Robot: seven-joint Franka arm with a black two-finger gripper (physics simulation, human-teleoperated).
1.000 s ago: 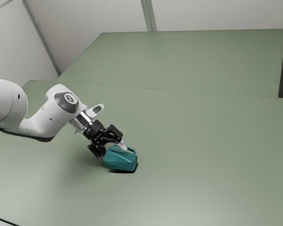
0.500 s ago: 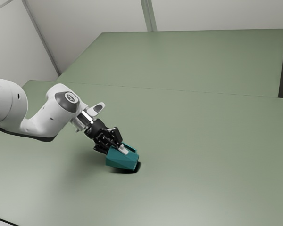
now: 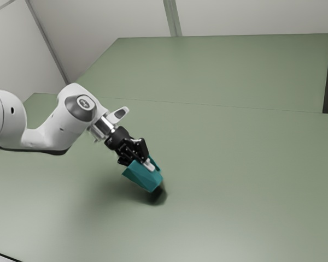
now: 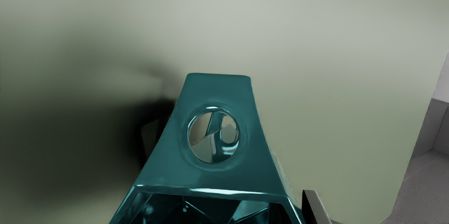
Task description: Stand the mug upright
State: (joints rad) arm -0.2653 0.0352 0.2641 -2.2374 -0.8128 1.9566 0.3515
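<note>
The teal mug (image 3: pixel 142 176) hangs tilted just above the table (image 3: pixel 235 180), its dark shadow lying below and apart from it. My gripper (image 3: pixel 146 164) is shut on the mug, with a pale fingertip against its upper side. In the wrist view the mug (image 4: pixel 207 179) shows a flat tapering part with a round hole, and its open rim and dark inside lie closest to my hand. From the gripper (image 4: pixel 214 215) there, one finger (image 4: pixel 318 210) stands beside the rim; the opposite finger is hidden.
The green table surface spreads widely around the mug. A second green panel (image 3: pixel 208 68) lies beyond a seam, with pale walls (image 3: pixel 251 16) behind it. A black cable (image 3: pixel 5 256) crosses the exterior view's lower left corner.
The gripper has closed on the mug and risen with it. The mug has left the table and tilted more steeply, and its shadow has separated from it.
</note>
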